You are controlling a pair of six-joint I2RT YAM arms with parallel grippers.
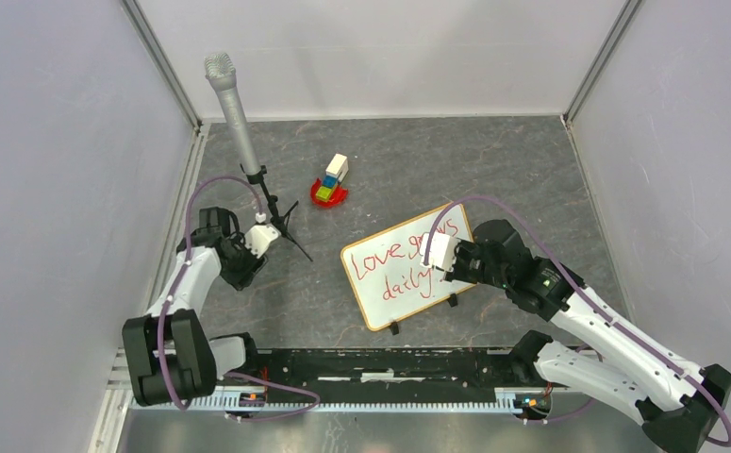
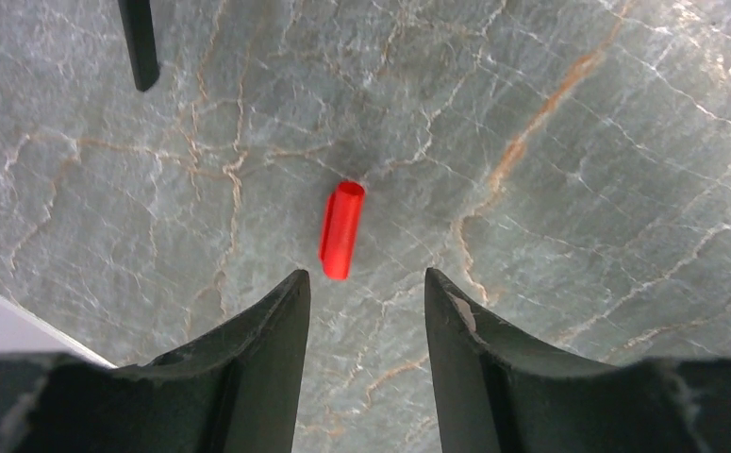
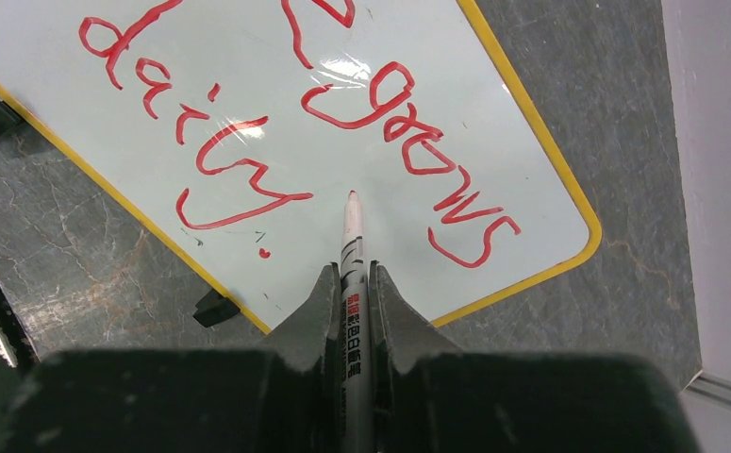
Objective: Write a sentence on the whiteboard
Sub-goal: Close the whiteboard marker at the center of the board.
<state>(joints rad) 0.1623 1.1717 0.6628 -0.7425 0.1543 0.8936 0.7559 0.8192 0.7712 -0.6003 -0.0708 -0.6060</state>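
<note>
The whiteboard (image 1: 391,308) lies flat at centre right, its frame yellow-tan, with two black clip feet on its near edge. The sentence (image 1: 386,260) reads "Love grows daily." in red cursive on two lines. My right gripper (image 1: 440,253) is over the board's right part, shut on a white marker (image 3: 353,250). The marker's red tip points at the whiteboard (image 3: 493,142) between "daily." and "grows" of the sentence (image 3: 408,132). My left gripper (image 1: 259,239) is open over bare table. A red marker cap (image 2: 341,229) lies just ahead of my left gripper (image 2: 366,276).
A grey microphone on a black tripod (image 1: 237,118) stands at the back left, one leg (image 2: 140,42) showing in the left wrist view. A red dish with coloured blocks (image 1: 330,185) sits behind the board. Grey walls enclose three sides.
</note>
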